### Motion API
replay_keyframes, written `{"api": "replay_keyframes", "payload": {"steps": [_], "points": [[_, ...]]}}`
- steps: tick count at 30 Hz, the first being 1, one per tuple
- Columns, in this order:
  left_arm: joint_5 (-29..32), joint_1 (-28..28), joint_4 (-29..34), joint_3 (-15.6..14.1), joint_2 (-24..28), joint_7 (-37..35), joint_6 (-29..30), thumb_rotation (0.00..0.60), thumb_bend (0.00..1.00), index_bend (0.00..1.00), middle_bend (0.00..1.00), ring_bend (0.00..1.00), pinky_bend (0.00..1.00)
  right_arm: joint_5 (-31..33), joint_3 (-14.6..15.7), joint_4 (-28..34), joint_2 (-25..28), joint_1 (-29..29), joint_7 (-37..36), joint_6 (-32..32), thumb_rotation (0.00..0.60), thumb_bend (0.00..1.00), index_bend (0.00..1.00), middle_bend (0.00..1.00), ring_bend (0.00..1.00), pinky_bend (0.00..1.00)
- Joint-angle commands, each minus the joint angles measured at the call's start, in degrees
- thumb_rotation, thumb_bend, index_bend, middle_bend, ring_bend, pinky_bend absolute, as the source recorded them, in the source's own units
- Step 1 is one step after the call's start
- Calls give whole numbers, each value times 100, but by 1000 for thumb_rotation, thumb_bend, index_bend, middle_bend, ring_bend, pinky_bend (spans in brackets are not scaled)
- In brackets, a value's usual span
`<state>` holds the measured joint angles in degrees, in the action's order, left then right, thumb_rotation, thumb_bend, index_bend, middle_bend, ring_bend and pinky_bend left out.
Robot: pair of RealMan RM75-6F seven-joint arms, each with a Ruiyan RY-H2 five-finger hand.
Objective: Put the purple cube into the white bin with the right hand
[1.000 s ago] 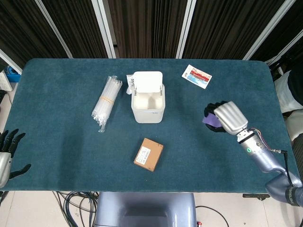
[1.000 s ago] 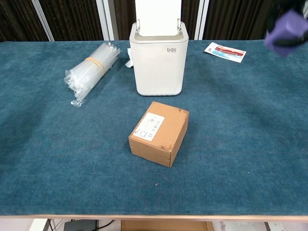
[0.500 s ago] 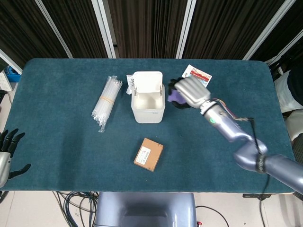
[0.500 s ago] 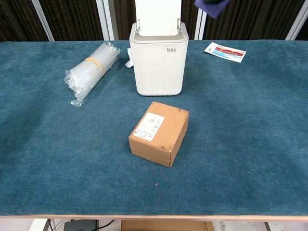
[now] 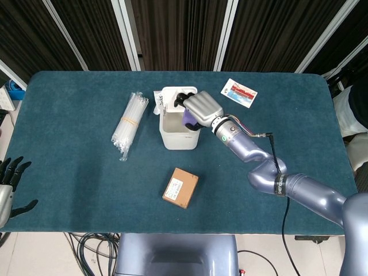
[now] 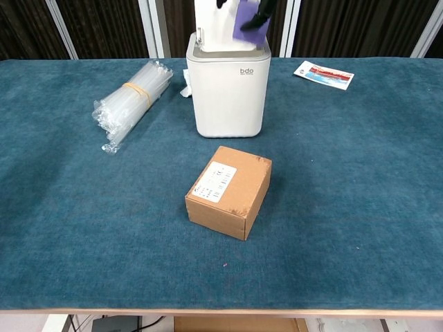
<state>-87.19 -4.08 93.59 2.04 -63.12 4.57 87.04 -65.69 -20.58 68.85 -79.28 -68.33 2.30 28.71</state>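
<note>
Purple cube: being let go by the right hand directly above the open mouth of the white bin; in the chest view the cube shows just over the bin's top rim, black fingers opened beside it.

Right hand: fingers opened to let go of the cube, grey back of the hand upward, arm running off toward 4 o'clock across the table.

White bin: upright near the table's centre, lid raised at its 12 o'clock side, "bdo" printed on the front wall.

Left hand: at the table's 8 o'clock edge, off the cloth, dark fingers spread apart, holding nothing.

Bundle of clear tubes: lying at 9 o'clock of the bin, near but apart from it, bound by a yellowish band.

Brown cardboard box: flat on the cloth at 6 o'clock of the bin, well apart, white label on top.

Printed card: flat at 2 o'clock of the bin, red and white face up.
</note>
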Motion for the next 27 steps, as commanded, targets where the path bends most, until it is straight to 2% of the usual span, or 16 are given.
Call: {"api": "replay_keyframes", "payload": {"steps": [1,5,10,13,17,19,22,24,27], "points": [[-2,-2,3,0,4,-12,-4,600,74,196,154,0,0,420,116,21,63,-128,116,-378,600,2,75,23,147,424],[16,-1,-2,10,-7,17,1,600,74,196,153,0,0,768,159,221,254,-138,141,-425,600,0,62,19,144,418],[32,1,0,15,-16,51,4,600,74,196,153,0,0,881,52,889,799,152,52,34,600,0,63,37,147,407],[40,1,6,19,-20,69,4,600,74,196,153,0,0,673,21,1701,1464,640,-33,573,600,5,81,59,152,407],[61,0,17,30,-32,91,5,600,74,196,154,0,0,204,110,3121,2617,1697,-468,1377,600,9,88,82,153,407],[72,2,22,35,-38,114,8,600,74,196,154,0,0,-306,312,3780,3245,2398,-878,1799,600,10,89,87,153,407],[80,3,30,40,-47,140,14,600,74,197,154,0,0,-959,745,4079,3732,3211,-1231,2326,600,22,91,87,152,404],[71,3,23,49,-57,153,35,600,74,197,155,0,0,-1388,1131,3972,3799,3772,-1198,2821,600,50,103,87,150,398],[67,6,8,58,-77,171,57,600,74,194,155,0,0,-1728,1550,3570,3439,4462,-747,3674,600,94,117,87,146,392]]}}
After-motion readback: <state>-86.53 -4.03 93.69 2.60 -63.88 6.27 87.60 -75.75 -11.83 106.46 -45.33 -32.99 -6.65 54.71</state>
